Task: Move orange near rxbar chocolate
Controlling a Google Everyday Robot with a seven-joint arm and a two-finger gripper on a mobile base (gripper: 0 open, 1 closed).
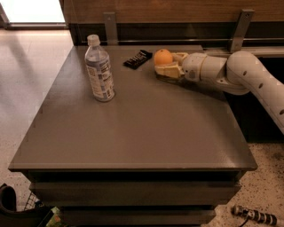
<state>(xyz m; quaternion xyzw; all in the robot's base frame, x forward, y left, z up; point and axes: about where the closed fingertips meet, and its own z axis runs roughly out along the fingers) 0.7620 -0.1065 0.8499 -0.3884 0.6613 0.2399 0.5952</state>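
Flooring [26, 80] of a pale, glossy finish is seen down the left edge. A dark item [11, 208] at the lower left corner is cut off by the frame and cannot be identified. A grey tabletop [133, 128] fills the middle of the view. On its left rear part a clear water bottle [99, 68] with a white cap is stood upright, well apart from everything else.

Further right, near the back edge, the black snack bar [137, 58] is laid flat at a slant; its pale lettering cannot be read. Just beside its right end the orange [163, 56] is found, near the bar but not seen to touch it. The orange is clasped by the tool [166, 63], whose cream fingers [167, 71] are closed around the fruit from the right, one low in front and the other behind. Whether the orange rests on the tabletop or is held just clear of it cannot be told, since its underside is hidden by the lower finger.

The white arm [248, 75] is stretched in from the right, low over the back right corner, and is cut off by the frame edge. Behind the tabletop a wooden panel [177, 9] with two metal brackets [109, 27] is seen. At the lower right, on speckled floor, a small dark cylindrical object [255, 216] is lying, too small to be made out.
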